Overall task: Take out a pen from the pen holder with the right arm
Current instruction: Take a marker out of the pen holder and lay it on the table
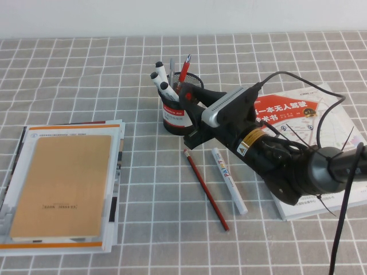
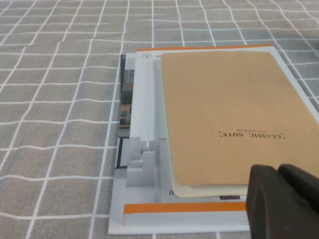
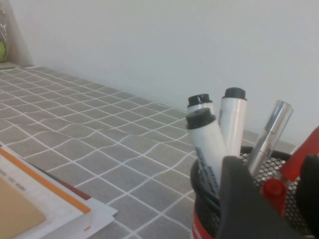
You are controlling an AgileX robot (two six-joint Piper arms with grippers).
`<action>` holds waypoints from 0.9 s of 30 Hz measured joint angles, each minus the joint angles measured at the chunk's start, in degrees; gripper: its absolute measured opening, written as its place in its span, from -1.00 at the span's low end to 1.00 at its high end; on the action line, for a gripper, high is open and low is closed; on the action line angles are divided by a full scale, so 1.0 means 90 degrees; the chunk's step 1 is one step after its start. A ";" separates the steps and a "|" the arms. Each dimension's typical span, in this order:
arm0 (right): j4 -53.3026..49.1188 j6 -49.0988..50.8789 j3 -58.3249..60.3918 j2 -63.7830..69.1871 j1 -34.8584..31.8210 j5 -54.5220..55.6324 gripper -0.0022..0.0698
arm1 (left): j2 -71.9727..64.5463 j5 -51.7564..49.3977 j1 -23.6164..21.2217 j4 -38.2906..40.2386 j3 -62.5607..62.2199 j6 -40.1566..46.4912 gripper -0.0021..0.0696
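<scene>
Grey-checked tabletop (image 1: pixel 69 69): the red pen (image 1: pixel 184 67) stands in the pen holder (image 1: pixel 174 121), its long axis near upright and its top tipped slightly rightward. I judge it light, stiff and slick, best pinched above the holder's rim. The right tool (image 3: pixel 286 199) sits at that rim, jaws narrowly apart around the pen. The left tool (image 2: pixel 281 199), jaws together, hovers over a notebook (image 2: pixel 229 109), well apart from the holder.

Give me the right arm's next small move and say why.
Probably close the right gripper on the red pen. Its fingers stand apart on either side of that pen at the rim of the pen holder, and it does not look clamped yet. The left gripper sits shut over the notebook, uninvolved.
</scene>
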State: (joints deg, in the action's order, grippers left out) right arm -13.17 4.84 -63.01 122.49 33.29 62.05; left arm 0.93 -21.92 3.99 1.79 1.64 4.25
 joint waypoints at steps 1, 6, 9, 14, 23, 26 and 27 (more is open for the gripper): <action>0.0000 0.0000 0.0000 0.0000 0.0000 0.0000 -0.35 | 0.0000 0.0000 0.0000 0.0000 0.0000 0.0000 -0.95; 0.0010 0.0000 -0.0080 0.0014 0.0000 -0.0126 -0.35 | 0.0000 0.0000 0.0000 0.0000 0.0000 0.0000 -0.95; 0.0010 0.0000 -0.0189 0.0013 0.0000 -0.0313 -0.36 | 0.0000 0.0000 0.0000 0.0000 0.0000 0.0000 -0.95; 0.0015 0.0000 -0.0244 0.0041 0.0000 -0.0382 -0.37 | 0.0000 0.0000 0.0000 0.0000 0.0000 0.0000 -0.95; 0.0066 0.0000 -0.0244 0.0118 0.0000 -0.0422 -0.43 | 0.0000 0.0000 0.0000 0.0000 0.0000 0.0000 -0.95; 0.0079 0.0000 -0.0244 0.0118 0.0000 -0.0431 -0.50 | 0.0000 0.0000 0.0000 0.0000 0.0000 0.0000 -0.95; 0.0079 0.0000 -0.0244 0.0118 0.0000 -0.0431 -0.53 | 0.0000 0.0000 0.0000 0.0000 0.0000 0.0000 -0.95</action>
State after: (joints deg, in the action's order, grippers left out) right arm -12.46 4.84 -65.20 123.55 33.29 58.17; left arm 0.93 -21.92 3.99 1.79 1.64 4.25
